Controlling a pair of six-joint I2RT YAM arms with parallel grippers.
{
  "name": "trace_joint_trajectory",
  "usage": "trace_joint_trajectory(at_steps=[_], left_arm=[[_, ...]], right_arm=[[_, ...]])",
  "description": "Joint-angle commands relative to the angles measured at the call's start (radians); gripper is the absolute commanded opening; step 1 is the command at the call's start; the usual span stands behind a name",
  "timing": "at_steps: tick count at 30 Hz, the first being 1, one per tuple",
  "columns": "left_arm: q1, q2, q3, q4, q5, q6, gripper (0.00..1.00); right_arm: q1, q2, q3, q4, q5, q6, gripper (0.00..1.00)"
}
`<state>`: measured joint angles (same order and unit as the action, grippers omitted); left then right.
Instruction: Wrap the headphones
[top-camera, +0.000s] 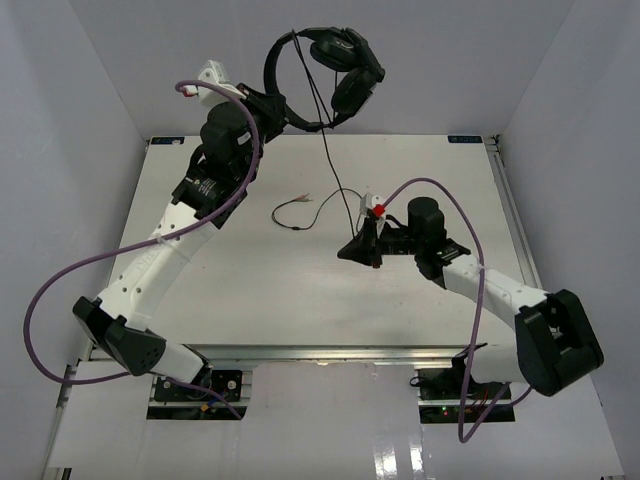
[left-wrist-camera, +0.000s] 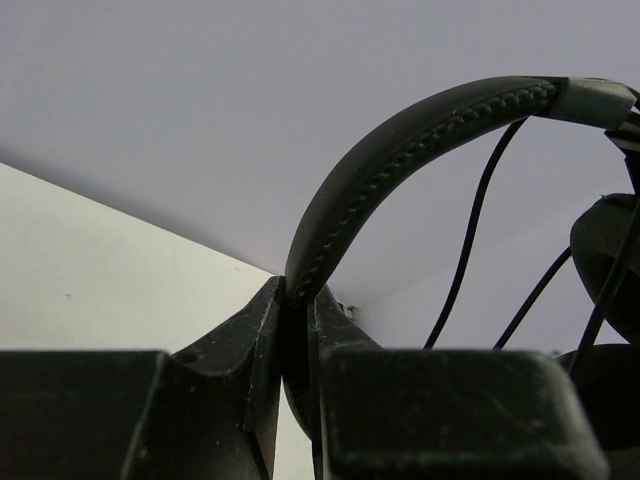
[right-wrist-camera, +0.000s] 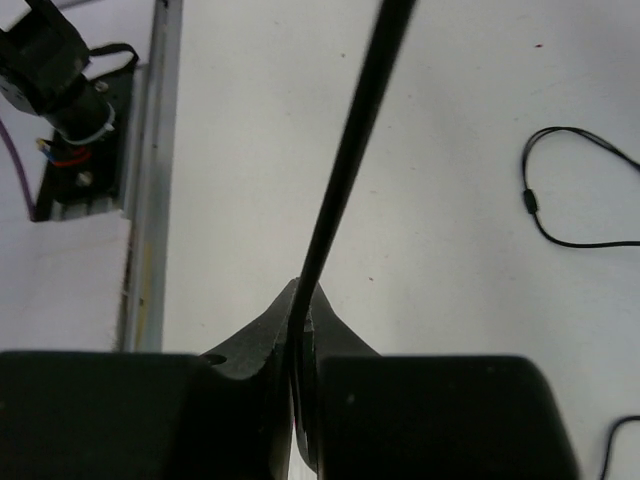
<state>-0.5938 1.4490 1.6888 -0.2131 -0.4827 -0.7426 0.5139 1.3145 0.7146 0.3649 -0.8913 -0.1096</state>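
The black headphones (top-camera: 335, 70) hang in the air above the table's far edge. My left gripper (top-camera: 286, 112) is shut on their curved headband (left-wrist-camera: 400, 150), with the jaws (left-wrist-camera: 298, 300) pinching its lower end. An earcup (left-wrist-camera: 612, 262) shows at the right of the left wrist view. The thin black cord (top-camera: 328, 155) runs taut from the earcups down to my right gripper (top-camera: 362, 248), which is shut on it (right-wrist-camera: 300, 305) well above the table. The cord (right-wrist-camera: 352, 150) rises from the jaws. Its free end (top-camera: 297, 210) lies looped on the table and also shows in the right wrist view (right-wrist-camera: 560, 205).
The white table (top-camera: 250, 300) is walled by white panels at the back and sides. A metal rail (right-wrist-camera: 150, 180) runs along one table edge, with a black device (right-wrist-camera: 60, 80) beyond it. Purple robot cables (top-camera: 60, 290) loop beside both arms.
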Motion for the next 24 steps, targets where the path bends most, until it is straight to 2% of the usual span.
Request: trace_joint_trajectory(at_steps=[1, 7, 10, 15, 19, 24], left_arm=[[0.035, -0.032, -0.039, 0.031, -0.147, 0.069, 0.00], [0.072, 0.015, -0.060, 0.017, -0.158, 0.110, 0.00], [0.086, 0.049, -0.058, 0.000, -0.172, 0.152, 0.00], [0.089, 0.101, -0.110, 0.004, -0.180, 0.276, 0.00], [0.079, 0.139, -0.234, 0.000, -0.140, 0.334, 0.00], [0.053, 0.131, -0.402, 0.020, -0.047, 0.357, 0.00]], right_arm=[[0.039, -0.096, 0.075, -0.351, 0.167, -0.283, 0.08], [0.086, -0.174, 0.142, -0.532, 0.290, -0.366, 0.08], [0.141, -0.191, 0.212, -0.623, 0.387, -0.423, 0.08], [0.160, -0.196, 0.390, -0.732, 0.549, -0.527, 0.08], [0.163, -0.170, 0.544, -0.756, 0.648, -0.600, 0.08], [0.163, -0.129, 0.624, -0.692, 0.823, -0.691, 0.08]])
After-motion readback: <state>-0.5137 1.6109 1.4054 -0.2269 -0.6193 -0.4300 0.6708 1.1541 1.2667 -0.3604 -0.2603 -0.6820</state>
